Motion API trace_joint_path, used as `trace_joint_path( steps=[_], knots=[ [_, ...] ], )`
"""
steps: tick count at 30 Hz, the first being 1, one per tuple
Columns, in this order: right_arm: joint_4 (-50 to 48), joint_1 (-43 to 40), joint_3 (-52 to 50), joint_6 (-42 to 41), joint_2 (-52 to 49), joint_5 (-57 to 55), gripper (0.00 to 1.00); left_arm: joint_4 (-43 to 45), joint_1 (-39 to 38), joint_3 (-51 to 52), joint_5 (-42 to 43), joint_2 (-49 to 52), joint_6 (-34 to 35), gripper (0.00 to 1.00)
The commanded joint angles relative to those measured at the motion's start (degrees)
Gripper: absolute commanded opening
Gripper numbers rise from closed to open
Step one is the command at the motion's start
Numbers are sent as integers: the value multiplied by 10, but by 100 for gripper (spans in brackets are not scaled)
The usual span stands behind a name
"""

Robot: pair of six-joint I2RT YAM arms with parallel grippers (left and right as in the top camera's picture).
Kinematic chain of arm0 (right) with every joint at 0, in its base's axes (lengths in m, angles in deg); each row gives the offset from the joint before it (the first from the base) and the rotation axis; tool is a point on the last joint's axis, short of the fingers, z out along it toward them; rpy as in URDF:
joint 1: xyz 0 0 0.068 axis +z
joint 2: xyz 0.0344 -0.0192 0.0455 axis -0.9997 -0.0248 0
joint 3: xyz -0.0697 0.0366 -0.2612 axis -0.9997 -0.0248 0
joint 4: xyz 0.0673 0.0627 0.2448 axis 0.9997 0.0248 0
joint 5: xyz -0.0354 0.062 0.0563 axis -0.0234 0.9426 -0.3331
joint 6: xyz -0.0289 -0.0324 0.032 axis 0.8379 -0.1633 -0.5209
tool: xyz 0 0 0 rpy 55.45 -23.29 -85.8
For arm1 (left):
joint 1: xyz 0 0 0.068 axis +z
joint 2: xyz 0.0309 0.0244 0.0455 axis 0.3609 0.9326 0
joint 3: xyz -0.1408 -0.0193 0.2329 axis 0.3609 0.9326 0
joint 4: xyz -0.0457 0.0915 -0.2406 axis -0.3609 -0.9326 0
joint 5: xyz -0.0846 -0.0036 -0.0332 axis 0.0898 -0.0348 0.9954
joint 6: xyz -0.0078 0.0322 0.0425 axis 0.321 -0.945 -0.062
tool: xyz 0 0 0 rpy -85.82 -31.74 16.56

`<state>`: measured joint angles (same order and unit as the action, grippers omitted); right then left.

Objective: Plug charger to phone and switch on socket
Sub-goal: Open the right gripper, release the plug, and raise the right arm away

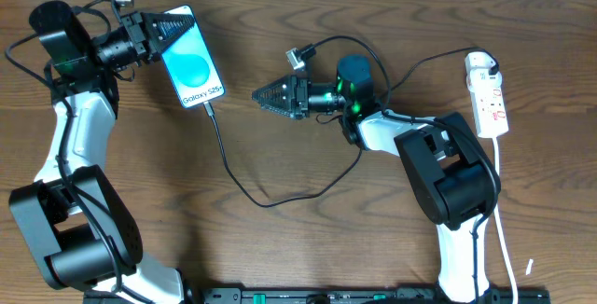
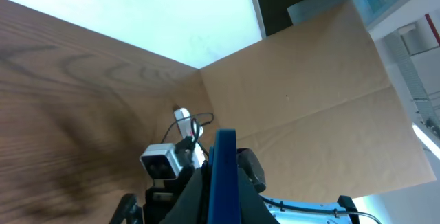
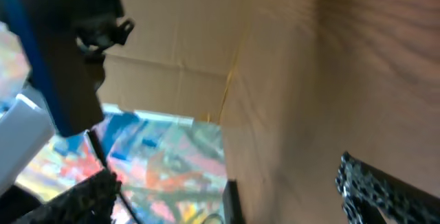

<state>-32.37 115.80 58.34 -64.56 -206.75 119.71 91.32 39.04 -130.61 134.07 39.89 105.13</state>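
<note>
The phone (image 1: 193,60), screen up with a blue circle, is held tilted in the air above the left part of the table. My left gripper (image 1: 160,34) is shut on its upper end. In the left wrist view the phone (image 2: 224,148) shows edge-on between the fingers (image 2: 223,189). The charger cable (image 1: 227,166) runs from the phone's lower end in a loop toward the right arm, and its tip looks seated in the phone. The white socket (image 1: 491,99) lies at the far right. My right gripper (image 1: 264,93) is open and empty, right of the phone. In the right wrist view (image 3: 227,189) its fingers are wide apart.
A white cord (image 1: 501,213) runs from the socket down the right side. A black cable (image 1: 431,60) leads to a white plug on the socket's top end. The right arm base (image 1: 448,178) stands between the socket and the cable loop.
</note>
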Motion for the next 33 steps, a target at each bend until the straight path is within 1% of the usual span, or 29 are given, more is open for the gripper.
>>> trace_joint_path(
  steps=[1, 4, 8, 13, 18, 21, 28, 33],
  knots=[
    [29, -3, 5, 65, 0, -32, 99, 2, 2, -11, 16, -17, 5, 7],
    [68, -3, 5, 90, 4, -50, 99, 2, 2, -11, 16, -17, 5, 7],
    [171, -3, 5, 160, 25, -103, 99, 2, 2, -11, 16, -17, 5, 7],
    [303, -3, 5, 248, 77, -179, 99, 2, 2, -11, 16, -17, 5, 7],
    [405, -3, 5, 306, 136, -262, 99, 2, 2, -11, 16, -17, 5, 7],
    [455, -3, 5, 322, 166, -316, 99, 2, 2, -11, 16, -17, 5, 7],
    [619, -3, 5, 331, 246, -537, 99, 2, 2, -11, 16, -17, 5, 8],
    [700, -3, 5, 331, 298, -651, 99, 2, 1, -10, 16, -17, -2, 7]
  ],
)
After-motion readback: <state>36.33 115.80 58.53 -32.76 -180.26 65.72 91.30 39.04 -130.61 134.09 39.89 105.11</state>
